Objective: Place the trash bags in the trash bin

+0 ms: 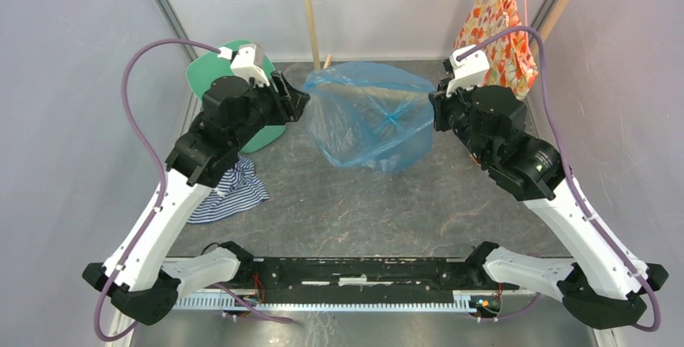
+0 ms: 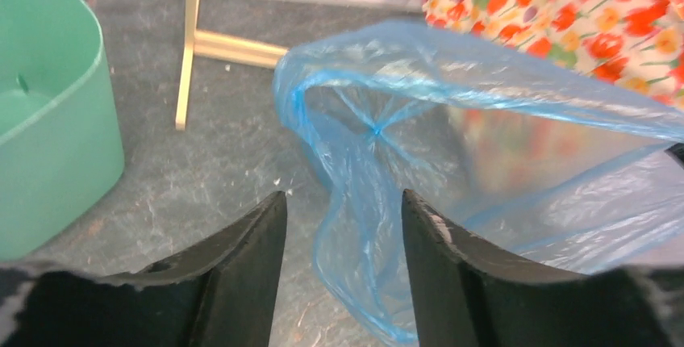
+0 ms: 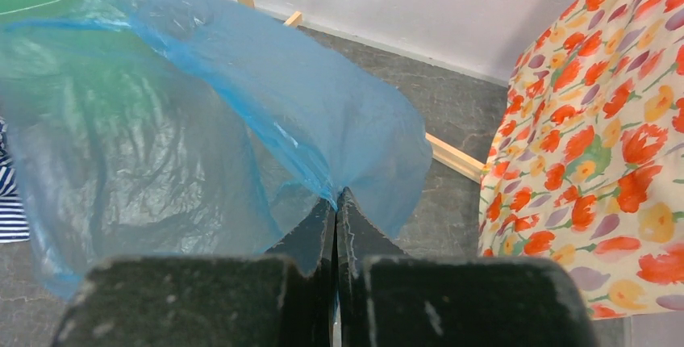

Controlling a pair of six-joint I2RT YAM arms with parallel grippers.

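The trash bag (image 1: pixel 371 117) is light blue and see-through. It is puffed up over the middle of the gray tabletop (image 1: pixel 363 210), toward the back. The right gripper (image 3: pixel 335 200) is closed tight on the bag's right edge, with a bit of the thin plastic squeezed between its two black fingers. The left gripper (image 2: pixel 343 202) is at the bag's left side with its fingers apart. A loose fold of the bag hangs in the gap between them, but they are not squeezing it. The green trash bin (image 2: pixel 56 137) is at the back left, just beside the left gripper and partly hidden under the left arm from above. The bag is outside the bin. A blue-and-white striped cloth (image 1: pixel 234 190) lies on the tabletop by the left arm. A cloth with orange flowers (image 1: pixel 504 24) hangs at the back right. A thin wooden stick (image 1: pixel 310 16) stands at the back.
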